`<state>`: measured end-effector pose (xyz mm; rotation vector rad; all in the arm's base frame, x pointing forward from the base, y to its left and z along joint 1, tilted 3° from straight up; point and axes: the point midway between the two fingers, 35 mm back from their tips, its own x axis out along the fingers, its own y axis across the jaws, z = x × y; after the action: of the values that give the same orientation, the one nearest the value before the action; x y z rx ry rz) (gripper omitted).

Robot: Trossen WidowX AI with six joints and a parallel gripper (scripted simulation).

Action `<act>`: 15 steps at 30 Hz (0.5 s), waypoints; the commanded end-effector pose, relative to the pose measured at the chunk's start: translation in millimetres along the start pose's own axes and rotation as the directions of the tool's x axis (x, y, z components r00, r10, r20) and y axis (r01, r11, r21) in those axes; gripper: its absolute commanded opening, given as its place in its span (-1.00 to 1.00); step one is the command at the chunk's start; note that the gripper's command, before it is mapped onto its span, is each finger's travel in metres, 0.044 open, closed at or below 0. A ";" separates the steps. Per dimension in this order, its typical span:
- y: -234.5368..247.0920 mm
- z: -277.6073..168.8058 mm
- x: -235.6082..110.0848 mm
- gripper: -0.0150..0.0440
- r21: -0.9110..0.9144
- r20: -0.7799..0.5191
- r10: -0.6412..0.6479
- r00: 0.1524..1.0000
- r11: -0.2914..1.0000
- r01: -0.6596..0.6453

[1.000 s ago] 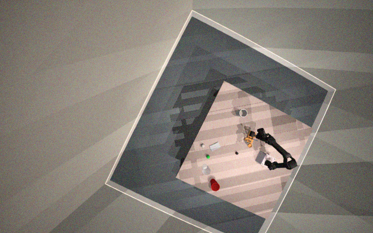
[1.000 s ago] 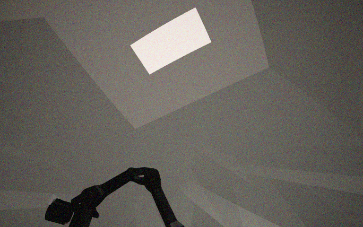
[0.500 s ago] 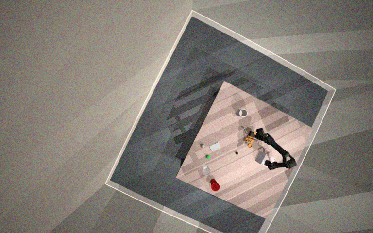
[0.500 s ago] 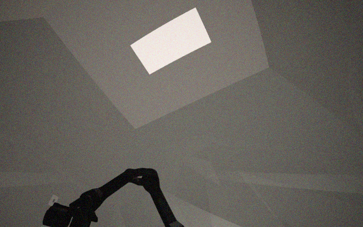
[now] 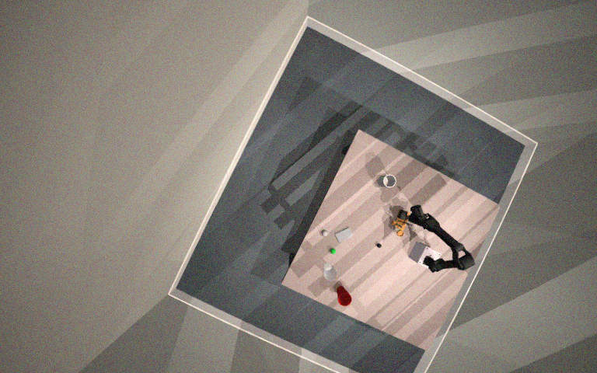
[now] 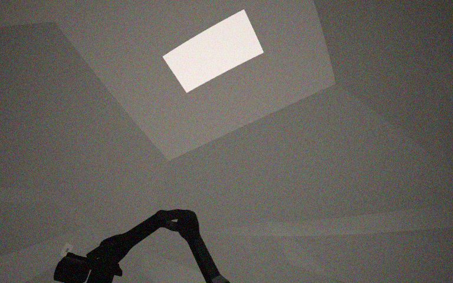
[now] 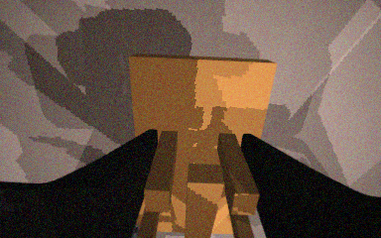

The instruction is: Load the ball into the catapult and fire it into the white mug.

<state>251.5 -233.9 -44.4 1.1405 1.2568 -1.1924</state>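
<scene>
The orange wooden catapult (image 5: 399,224) (image 7: 198,99) stands on the pale wooden table (image 5: 387,298), a little below and to the right of the white mug (image 5: 389,180). My gripper (image 5: 405,215) (image 7: 199,139) is shut on the catapult, with one black finger pressed against each side of its frame. In the wrist view the catapult's flat base plate lies ahead of the fingers and its two rails run back between them. A green ball (image 5: 333,250), a pale ball (image 5: 324,232) and a small black ball (image 5: 378,245) lie apart on the table, left of the catapult. I see no ball on the catapult.
A grey flat plate (image 5: 343,234) lies beside the pale ball. A clear glass (image 5: 329,271) and a red cup (image 5: 343,297) stand near the table's lower left edge. A grey box (image 5: 420,252) sits by my arm's base. The exterior view shows only my arm's silhouette (image 6: 187,226) from below.
</scene>
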 end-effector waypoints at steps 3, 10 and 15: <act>0.7 1.0 -47.0 -0.49 0.000 0.005 0.005 1.000 1.000 -0.005; 0.8 0.9 -46.6 -0.49 -0.119 0.004 0.005 1.000 0.993 -0.005; 1.5 0.6 -46.1 -0.49 -0.287 0.002 0.006 1.000 0.958 -0.005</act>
<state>253.6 -234.2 0.9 0.9964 1.3361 -1.0445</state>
